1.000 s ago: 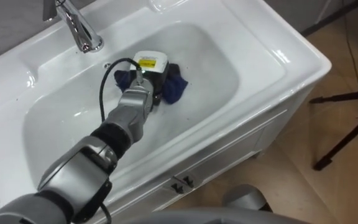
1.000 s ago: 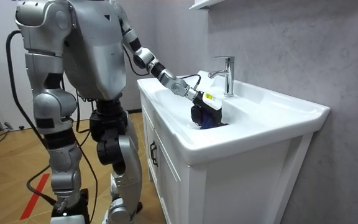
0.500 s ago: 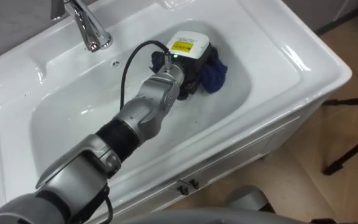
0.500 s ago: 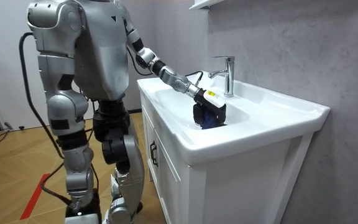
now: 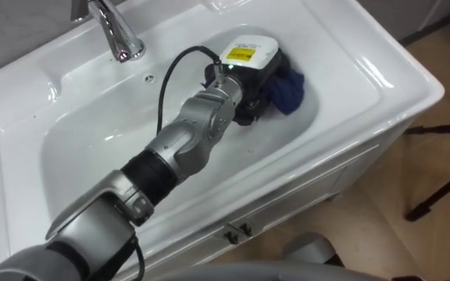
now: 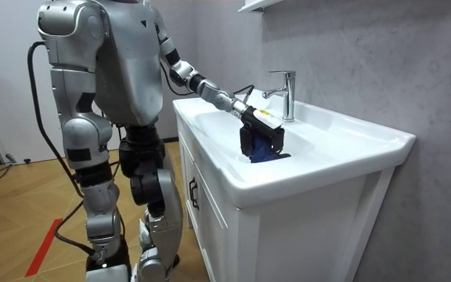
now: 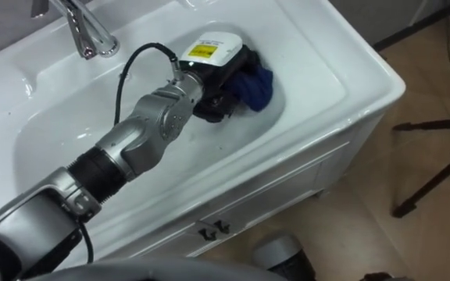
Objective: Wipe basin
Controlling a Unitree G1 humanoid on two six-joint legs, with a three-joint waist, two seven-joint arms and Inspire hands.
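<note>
The white basin (image 5: 92, 156) is set in a white vanity that I stand in front of. My left arm reaches in from the lower left, and my left hand (image 5: 250, 94) rests at the right end of the bowl. Its fingers are curled on a dark blue cloth (image 5: 289, 90) that it presses against the basin's right wall. The cloth bulges out to the right of the hand. In the room view the left hand (image 6: 257, 129) sits low in the bowl over the cloth (image 6: 263, 153). My right arm (image 6: 77, 129) hangs by my side.
A chrome faucet (image 5: 116, 35) stands on the basin's back rim at the upper left. Cabinet doors with handles (image 5: 233, 231) face me below the front rim. A black tripod leg (image 5: 440, 195) stands on the wooden floor to the right.
My left hand has slid the blue cloth from the middle of the bowl towards its right end. The eye view has shifted a little along with it.
</note>
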